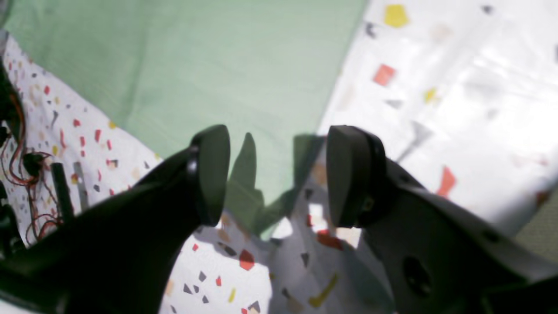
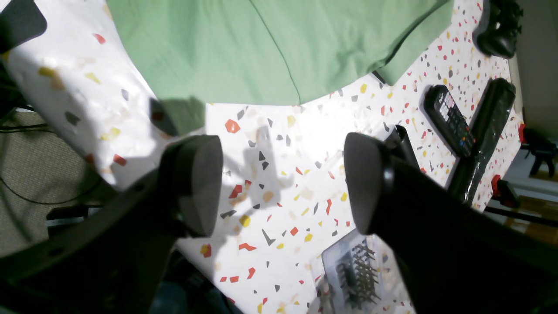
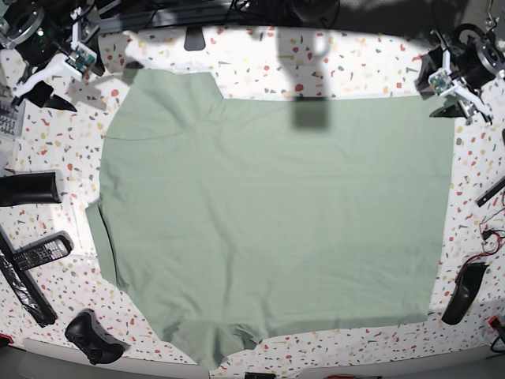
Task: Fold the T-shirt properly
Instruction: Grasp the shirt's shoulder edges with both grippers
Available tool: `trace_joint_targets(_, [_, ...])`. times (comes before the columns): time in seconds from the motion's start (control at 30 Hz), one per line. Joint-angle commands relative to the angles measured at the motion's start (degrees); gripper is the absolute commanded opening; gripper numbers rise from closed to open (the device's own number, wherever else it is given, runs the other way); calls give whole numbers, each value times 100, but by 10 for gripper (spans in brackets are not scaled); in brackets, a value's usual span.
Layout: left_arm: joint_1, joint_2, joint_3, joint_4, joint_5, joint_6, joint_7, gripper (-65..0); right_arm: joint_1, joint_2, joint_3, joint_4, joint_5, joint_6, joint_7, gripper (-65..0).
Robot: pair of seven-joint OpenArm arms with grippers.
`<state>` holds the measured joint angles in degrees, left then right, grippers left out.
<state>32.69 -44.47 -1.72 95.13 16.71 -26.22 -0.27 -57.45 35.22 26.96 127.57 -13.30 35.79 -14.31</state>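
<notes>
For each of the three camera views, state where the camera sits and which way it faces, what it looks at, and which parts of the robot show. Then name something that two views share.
Left wrist: on the left arm, looking down past the open left gripper at a T-shirt corner.
Right wrist: on the right arm, looking past the open right gripper at table, shirt edge and remote control.
Base: overhead, looking down at the spread shirt; both grippers sit at the top corners.
Shared: right wrist and base both show the remote.

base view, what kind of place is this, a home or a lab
Most likely a robot lab workbench, not a home. Two arms are mounted at the corners of a terrazzo-patterned table, loose red wiring trails at its edge, and a game controller and a remote lie beside the spread T-shirt.
</notes>
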Motion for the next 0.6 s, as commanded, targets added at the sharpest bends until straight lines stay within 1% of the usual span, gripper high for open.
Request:
trace_joint_targets(0.0, [-13, -96, -46, -24, -26, 24, -87, -333, -33, 63, 39, 94, 42, -63, 101, -231])
trace_joint_targets(0.27, [-136, -96, -46, -1064, -26, 50, -221, -333, -33, 63, 39, 94, 42, -63, 101, -231])
trace_joint_targets(0.3, [-162, -96, -46, -1191, -26, 111, -293, -333, -33, 63, 39, 94, 42, -63, 101, -231])
trace_joint_targets(0.4, [-151, -96, -48, -1303, -26, 595, -365, -341, -33, 63, 39, 94, 42, -66, 103, -231])
trace_joint_targets(0.47, [-144, -94, -48, -1274, -26, 811, -367, -409, -35, 66, 39, 94, 42, -63, 103, -231])
trace_joint_targets(0.57, [-144, -94, -48, -1132, -28, 848, -369, -578, -35, 63, 39, 94, 46, -63, 103, -231])
